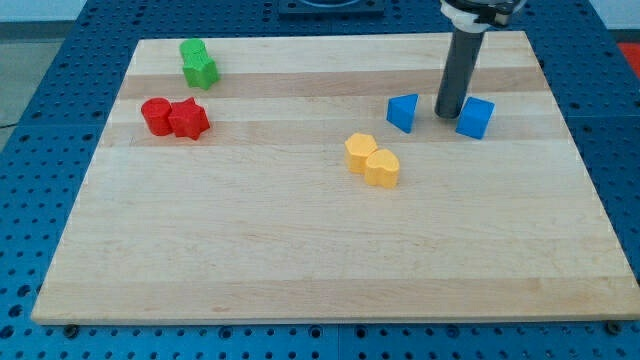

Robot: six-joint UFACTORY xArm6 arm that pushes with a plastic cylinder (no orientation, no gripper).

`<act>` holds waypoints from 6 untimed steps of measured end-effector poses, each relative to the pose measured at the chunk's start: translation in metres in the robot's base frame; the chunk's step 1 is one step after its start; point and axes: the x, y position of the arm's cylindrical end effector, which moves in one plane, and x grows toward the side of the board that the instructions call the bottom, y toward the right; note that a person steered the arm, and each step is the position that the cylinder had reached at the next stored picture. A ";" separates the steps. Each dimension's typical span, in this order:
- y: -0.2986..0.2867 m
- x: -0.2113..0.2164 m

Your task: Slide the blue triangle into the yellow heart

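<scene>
A blue triangle [403, 112] lies on the wooden board [300, 250], right of centre near the view's top. A blue cube [476, 117] sits to its right. My tip [449, 113] stands on the board between the two blue blocks, against or almost touching the cube, a short gap from the triangle. Two yellow blocks touch each other below and left of the triangle: the lower right one looks like the yellow heart [383, 169], and the upper left one is a yellow hexagon-like block [360, 149]. The triangle is apart from both yellow blocks.
A red cylinder-like block [156, 116] and a red star [189, 119] touch at the view's left. Two green blocks [198, 63] touch at the top left, the lower one star-shaped. A blue perforated table surrounds the board.
</scene>
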 end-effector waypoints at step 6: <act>-0.043 0.049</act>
